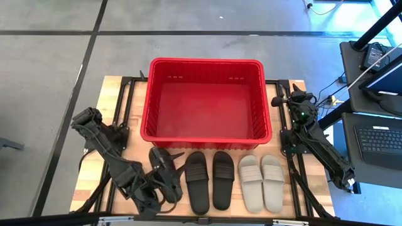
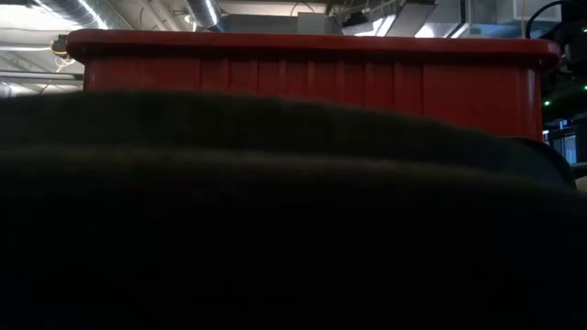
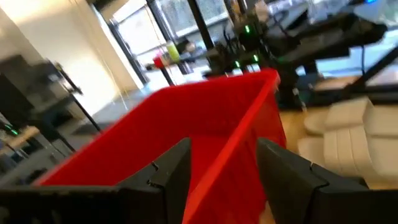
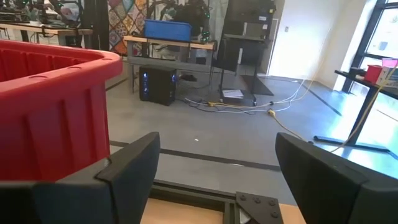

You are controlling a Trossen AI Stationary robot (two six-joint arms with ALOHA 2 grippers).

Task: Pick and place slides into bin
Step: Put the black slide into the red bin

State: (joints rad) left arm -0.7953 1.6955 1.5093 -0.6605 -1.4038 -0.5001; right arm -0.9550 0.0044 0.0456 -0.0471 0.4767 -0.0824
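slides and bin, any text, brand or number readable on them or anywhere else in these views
None readable.
Slides: ribbed straps, no brand or number shows.
Bin: plain red plastic, no label visible.
Laptop screen at the right edge: too small to read.
Room behind in the right wrist view: signs and posters too blurred to read.

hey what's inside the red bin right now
Nothing shows inside the bin: the high view has its red floor bare. All six slides lie on the table in front of it. No part of the floor is covered.
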